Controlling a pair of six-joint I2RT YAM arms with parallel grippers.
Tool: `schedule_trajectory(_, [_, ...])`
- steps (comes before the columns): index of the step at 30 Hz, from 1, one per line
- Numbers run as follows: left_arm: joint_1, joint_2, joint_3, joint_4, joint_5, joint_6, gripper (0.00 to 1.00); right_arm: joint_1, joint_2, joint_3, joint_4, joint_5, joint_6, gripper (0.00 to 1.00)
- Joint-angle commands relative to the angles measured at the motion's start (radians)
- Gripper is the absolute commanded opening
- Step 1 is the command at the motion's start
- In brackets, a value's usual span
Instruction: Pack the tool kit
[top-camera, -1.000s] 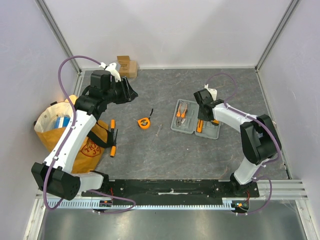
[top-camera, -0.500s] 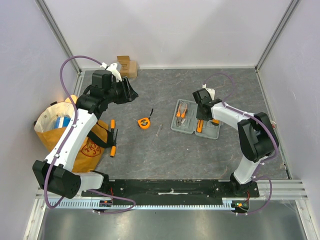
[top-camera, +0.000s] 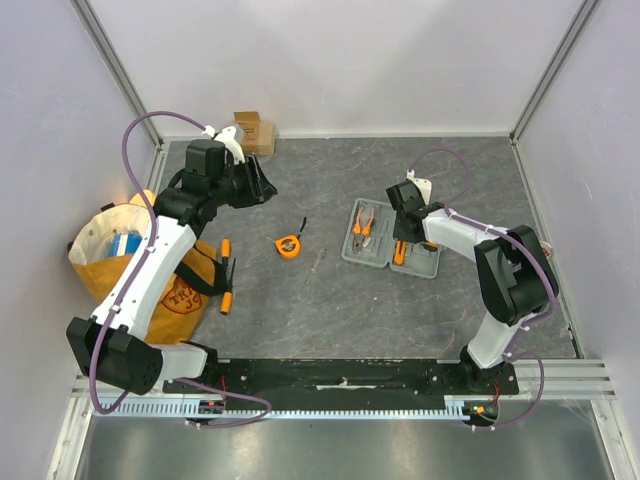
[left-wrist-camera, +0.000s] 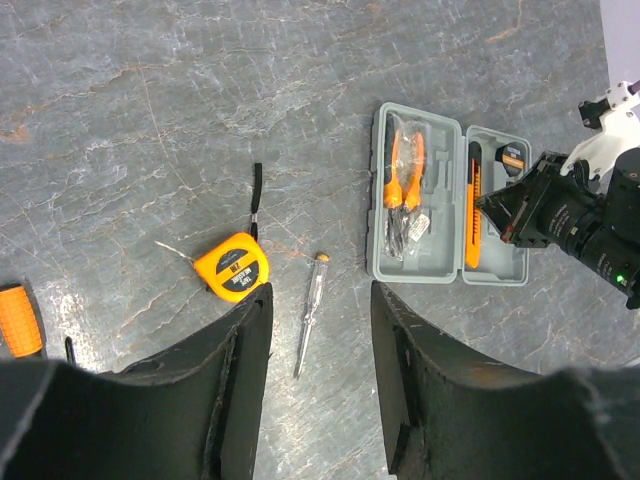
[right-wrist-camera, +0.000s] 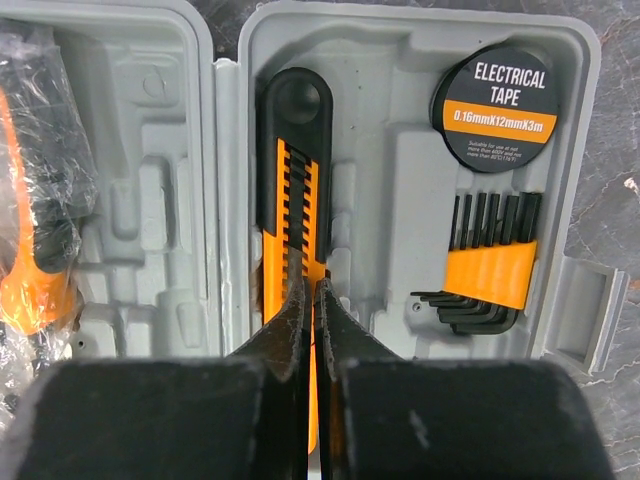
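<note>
Currently, right hand (right-wrist-camera: 313, 300) closed together over the knife (right-wrist-camera: 293, 150) in the open grey case (right-wrist-camera: 390, 200), left hand (left-wrist-camera: 320, 297) spread apart above tape measure (left-wrist-camera: 232, 267) and screwdriver (left-wrist-camera: 310, 313) on the table (left-wrist-camera: 150, 100).

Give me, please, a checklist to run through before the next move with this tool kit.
1. Case lies open: ok.
2. Utility knife sits in its slot: ok, going by the right wrist view.
3. Right gripper clear of the knife: cannot tell. Its fingers are closed together directly over it.
4. Left gripper open for a pick: ok. It hangs above the tape measure and the slim screwdriver.
5. All tools packed: not ok. Those two, plus two orange-handled screwdrivers beside the bag, lie on the table.
</note>
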Motion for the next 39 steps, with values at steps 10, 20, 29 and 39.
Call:
schedule_trajectory(10, [-0.001,0.008,0.034,0.032,0.022,0.009,0.50,-0.003,0.014,0.036,-0.110,0.007,0.016,0.01])
schedule_trajectory(20, [-0.001,0.000,0.029,0.032,0.013,0.006,0.50,-0.003,-0.032,0.187,-0.169,0.013,-0.012,0.17])
schedule_trajectory(29, [-0.001,0.000,0.024,0.032,0.013,0.009,0.50,-0.003,0.029,0.134,-0.121,-0.042,-0.016,0.13])
schedule_trajectory(39, [-0.001,0.005,0.029,0.032,0.011,0.012,0.50,-0.003,0.098,0.078,-0.090,-0.059,0.007,0.00])
